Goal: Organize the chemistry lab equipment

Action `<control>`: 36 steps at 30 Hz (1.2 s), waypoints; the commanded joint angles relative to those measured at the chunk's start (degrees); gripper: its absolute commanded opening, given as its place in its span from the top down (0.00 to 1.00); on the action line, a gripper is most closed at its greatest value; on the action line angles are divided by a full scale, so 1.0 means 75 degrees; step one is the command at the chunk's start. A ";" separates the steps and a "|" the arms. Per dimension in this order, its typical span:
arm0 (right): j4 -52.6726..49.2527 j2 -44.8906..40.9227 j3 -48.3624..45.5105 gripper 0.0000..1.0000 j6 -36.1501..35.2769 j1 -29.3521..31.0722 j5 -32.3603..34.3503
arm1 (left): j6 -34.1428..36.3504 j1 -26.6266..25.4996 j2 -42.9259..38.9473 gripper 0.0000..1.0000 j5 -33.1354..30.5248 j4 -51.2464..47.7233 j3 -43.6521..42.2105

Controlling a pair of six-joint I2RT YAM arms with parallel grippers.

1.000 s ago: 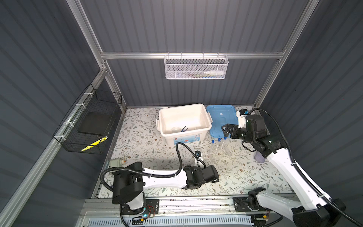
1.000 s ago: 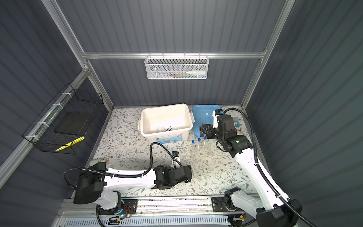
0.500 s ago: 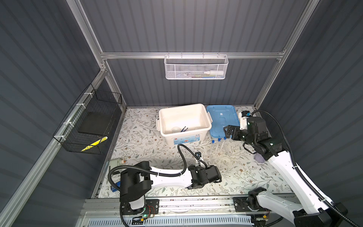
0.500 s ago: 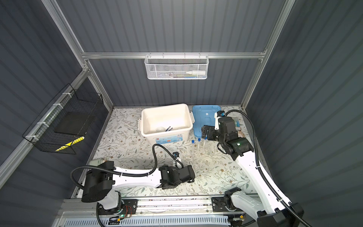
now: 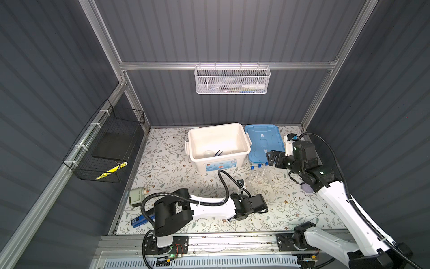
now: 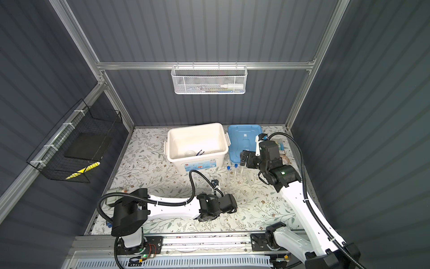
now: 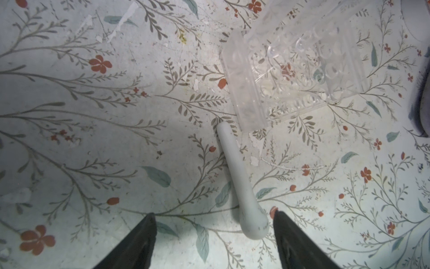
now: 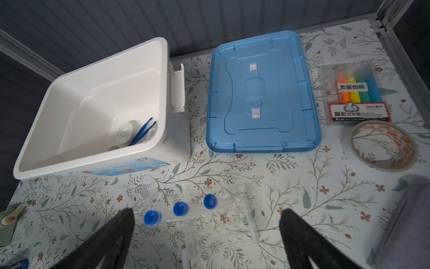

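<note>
Left gripper (image 7: 213,214): jaws apart, low over the floral mat (image 7: 93,139), clamping nothing that I can see.
Between its fingers: the thick end of the white pestle (image 7: 235,177), off centre, just beside one finger and well clear of the other.
Pestle's long axis: roughly square to the line between the fingers, running straight out from the gripper toward the clear tube rack (image 7: 290,69).
Thin tip: just beside the rack's near corner; I cannot tell whether it touches.
Nearer arm: the left, plainly.
Right gripper (image 8: 207,210): spread wide and empty, hanging above the blue-capped test tubes (image 8: 179,208) at the rack.
Farther out: the white bin (image 8: 81,160), with the dark blue tweezers (image 8: 142,134) in its bottom, and the blue lid (image 8: 260,93) flat beside it.
Likely catch: closing off centre would push the pestle sideways, and its tip could nudge the rack.
</note>
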 commanded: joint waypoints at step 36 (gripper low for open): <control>-0.0232 -0.0206 -0.0247 0.01 -0.0046 -0.0405 -0.0009 | -0.0320 0.0338 0.0128 0.69 -0.0116 -0.0338 -0.0580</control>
